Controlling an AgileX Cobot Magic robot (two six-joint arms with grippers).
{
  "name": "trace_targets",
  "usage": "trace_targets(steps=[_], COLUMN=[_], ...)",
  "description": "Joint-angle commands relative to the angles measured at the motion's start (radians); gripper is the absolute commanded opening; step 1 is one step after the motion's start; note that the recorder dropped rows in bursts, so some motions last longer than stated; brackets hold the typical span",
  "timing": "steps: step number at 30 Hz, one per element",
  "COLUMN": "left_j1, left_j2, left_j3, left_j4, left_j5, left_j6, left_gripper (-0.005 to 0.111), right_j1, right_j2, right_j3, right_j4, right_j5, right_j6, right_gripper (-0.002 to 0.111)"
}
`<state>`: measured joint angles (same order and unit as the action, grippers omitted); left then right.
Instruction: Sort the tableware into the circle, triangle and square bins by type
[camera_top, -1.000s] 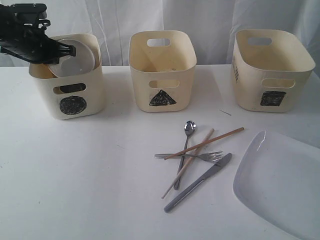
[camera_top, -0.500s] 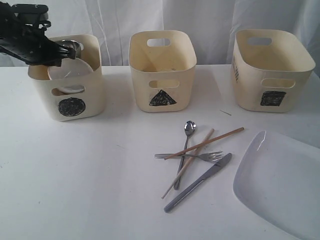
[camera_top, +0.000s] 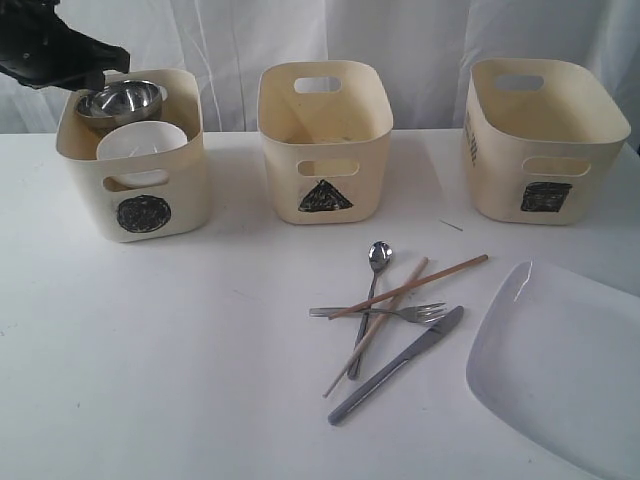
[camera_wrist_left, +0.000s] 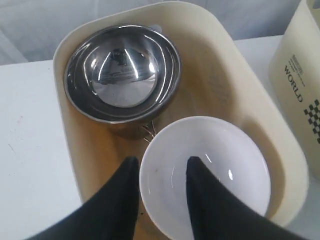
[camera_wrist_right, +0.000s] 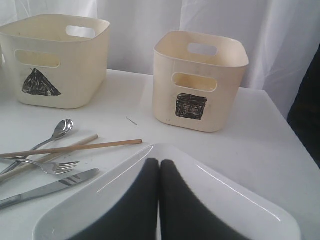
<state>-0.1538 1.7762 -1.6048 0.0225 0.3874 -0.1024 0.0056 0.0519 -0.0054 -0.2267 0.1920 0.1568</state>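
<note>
Small white bowl (camera_wrist_left: 210, 170) lies upright in the circle bin (camera_top: 135, 190), on the side nearer the marked front wall. Steel bowl (camera_top: 122, 100) sits behind it in the same bin, also mouth up, the two rims close together.

Left end effector (camera_wrist_left: 161, 162) hangs above the circle bin with its fingers apart. From the wrist view they straddle the white bowl's rim, but the exterior view shows them clear above the bin, gripping nothing.

Triangle bin (camera_top: 325, 150) and square bin (camera_top: 545, 150) stand in a row to the right.

On the worktop (camera_top: 180, 350) in front of the triangle bin there is a loose heap: spoon (camera_top: 378, 258), fork (camera_top: 400, 313), knife (camera_top: 400, 362) and two chopsticks (camera_top: 410, 287) crossing over the fork. The knife lies nearest the large white plate (camera_top: 560, 370), apart from it.

Right end effector (camera_wrist_right: 159, 165) is short of the plate with its fingers pressed together, empty. It does not touch the plate.
</note>
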Motion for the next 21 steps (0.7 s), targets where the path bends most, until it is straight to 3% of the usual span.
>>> trace_targets(steps=[1,8,17,21], left_j1=[0.002,0.002,0.002,0.002], left_j2=[-0.096,-0.288,-0.64,-0.811], left_j3=[0.064,0.257,0.587,0.716], left_j4=[-0.01,-0.015,-0.066,-0.068], left_j5=[0.022,-0.044,-0.143,-0.145], left_j6=[0.028,0.028,0.021,-0.034], left_gripper=[0.037,0.036,0.002,0.0], right_j1=[-0.006,-0.006,-0.006,-0.006], right_j2=[-0.006,-0.006,-0.006,-0.006], right_j3=[0.005,0.005,0.005,0.005], right_j4=[-0.003,-0.003,-0.003,-0.003], right_j5=[-0.006,-0.006,-0.006,-0.006], right_j6=[0.002,0.022,0.022,0.022], right_gripper=[0.0,0.0,0.0,0.0])
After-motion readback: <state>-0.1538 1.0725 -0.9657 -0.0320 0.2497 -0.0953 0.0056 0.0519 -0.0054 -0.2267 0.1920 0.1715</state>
